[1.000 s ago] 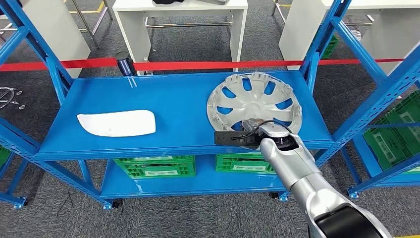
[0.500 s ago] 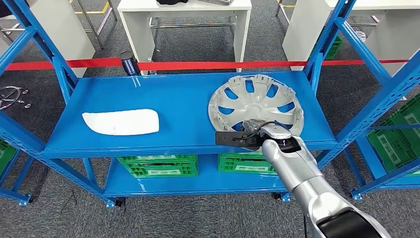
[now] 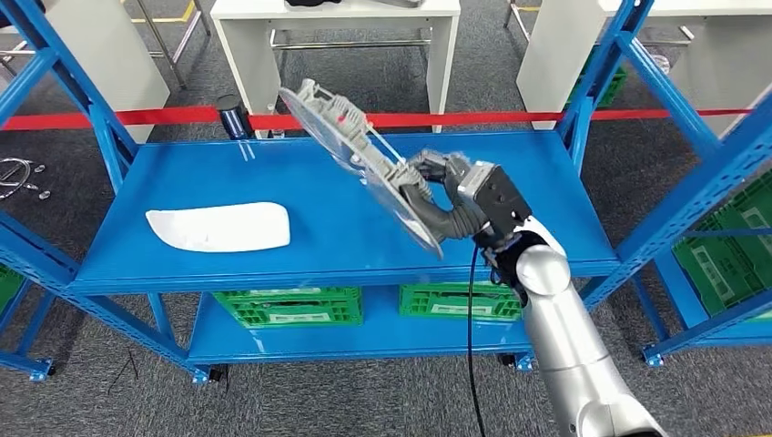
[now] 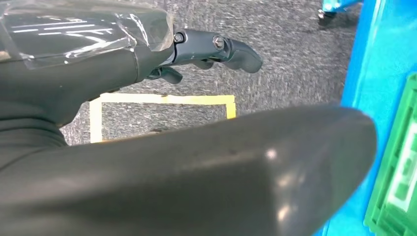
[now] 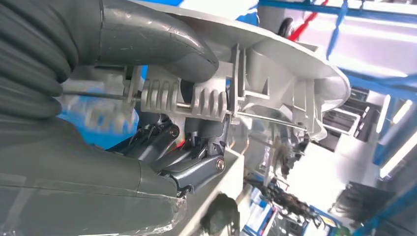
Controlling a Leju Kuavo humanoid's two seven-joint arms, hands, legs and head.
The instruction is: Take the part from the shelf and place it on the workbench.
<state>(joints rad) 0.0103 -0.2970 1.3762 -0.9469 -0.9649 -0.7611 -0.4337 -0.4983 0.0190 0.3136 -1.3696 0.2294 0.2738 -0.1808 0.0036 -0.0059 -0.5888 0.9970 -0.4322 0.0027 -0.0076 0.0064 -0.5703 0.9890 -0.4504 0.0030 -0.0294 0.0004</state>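
The fingers (image 3: 428, 173) of the right hand (image 3: 455, 196) are clenched on the rim of the wheel cover (image 3: 360, 150); in the right wrist view the thumb is seen pressed on one face of the wheel cover (image 5: 255, 64) while the darker fingers (image 5: 196, 172) are wrapped onto the ribbed clips of the other face. The grasp is taken at the cover's lower edge. Beyond the fingers the cover is held tilted steeply on edge, clear of the blue shelf (image 3: 337, 246) and not touching its deck. Farther out from the fingers, a white curved panel (image 3: 218, 226) lies flat on the same shelf deck, well apart from the held part. Below the deck, green crates (image 3: 287, 305) are stored on the lower level.

The left hand (image 4: 196, 49) is seen in the left wrist view above grey carpet, with nothing grasped; whether its fingers (image 4: 236, 51) are spread or curled cannot be told from that picture.

Progress is judged as follows: the pick from the shelf is complete, the part being lifted and secured. The carry to the worktop and the release there are not yet done. White tables (image 3: 337, 14) are visible beyond the red barrier tape (image 3: 583, 116); which of them is the intended worktop cannot be told.
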